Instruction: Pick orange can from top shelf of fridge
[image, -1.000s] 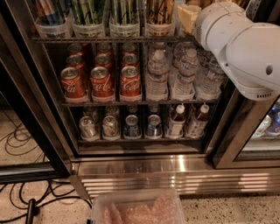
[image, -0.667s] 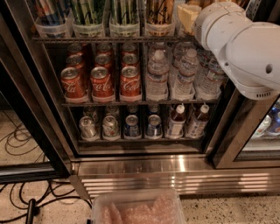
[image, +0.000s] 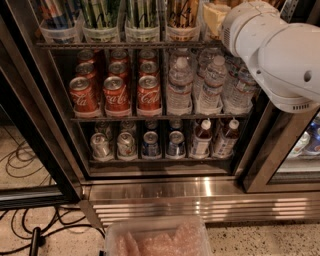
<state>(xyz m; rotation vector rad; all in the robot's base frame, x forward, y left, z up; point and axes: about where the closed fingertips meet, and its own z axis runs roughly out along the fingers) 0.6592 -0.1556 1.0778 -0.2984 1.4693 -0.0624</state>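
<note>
Up at the top shelf (image: 100, 45), the arm (image: 280, 50) hides the tool — grip cannot be told.

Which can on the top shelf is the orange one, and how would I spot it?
In the glass-door fridge, look at the top shelf, where tall cans stand in clear trays left of the white arm, whose tool is out of view. The orange can is in the fourth tray from the left. It is orange-gold with dark markings, unlike the green-striped cans to its left.
</note>
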